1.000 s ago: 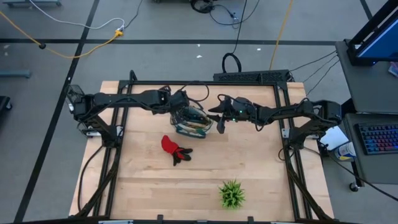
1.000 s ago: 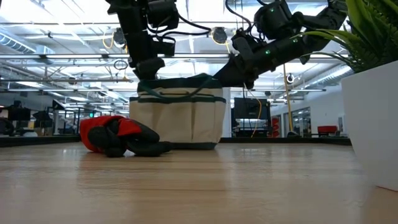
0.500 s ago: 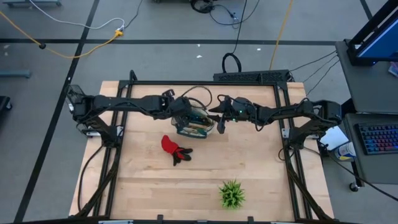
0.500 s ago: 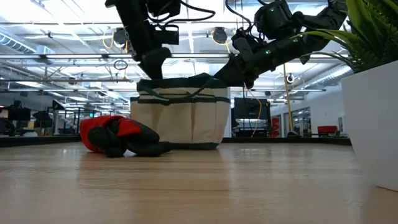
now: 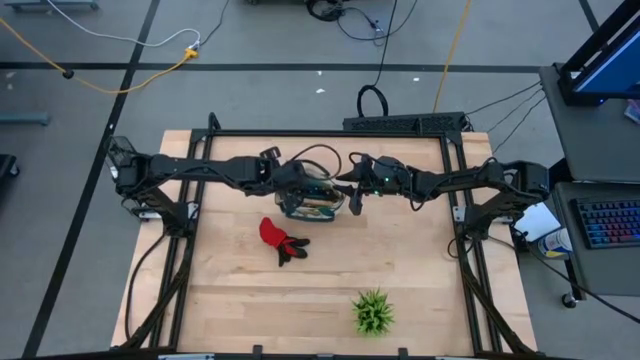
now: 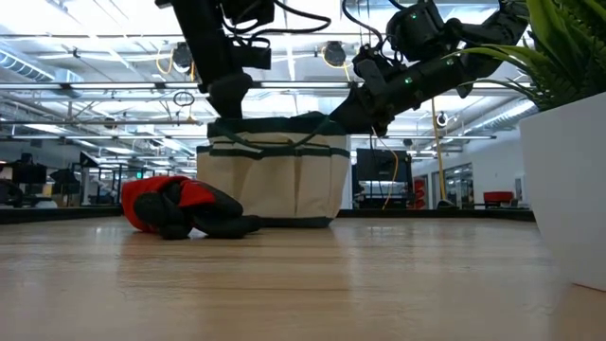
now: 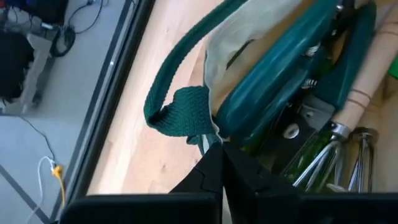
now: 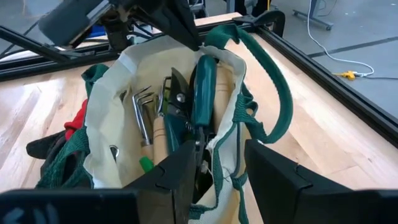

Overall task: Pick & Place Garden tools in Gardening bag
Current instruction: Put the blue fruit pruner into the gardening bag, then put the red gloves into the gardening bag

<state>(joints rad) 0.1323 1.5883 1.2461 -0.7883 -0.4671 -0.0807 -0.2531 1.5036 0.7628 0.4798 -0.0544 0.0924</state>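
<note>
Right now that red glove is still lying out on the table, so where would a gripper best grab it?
Probably the red cuff, coming straight down from above. The glove lies limp and crumpled on the table, beside the gardening bag; its bunched red end stands highest, while the dark fingers splay flat.

Looks like a robotics lab in a big open industrial hall — grey concrete floor [image 5: 250, 40] with loose cables [image 5: 130, 60], exposed ceiling trusses [image 6: 95, 90], a wooden workbench [image 5: 240, 300] on a black frame, and a backlit keyboard [image 5: 608, 222] off to the side.
</note>
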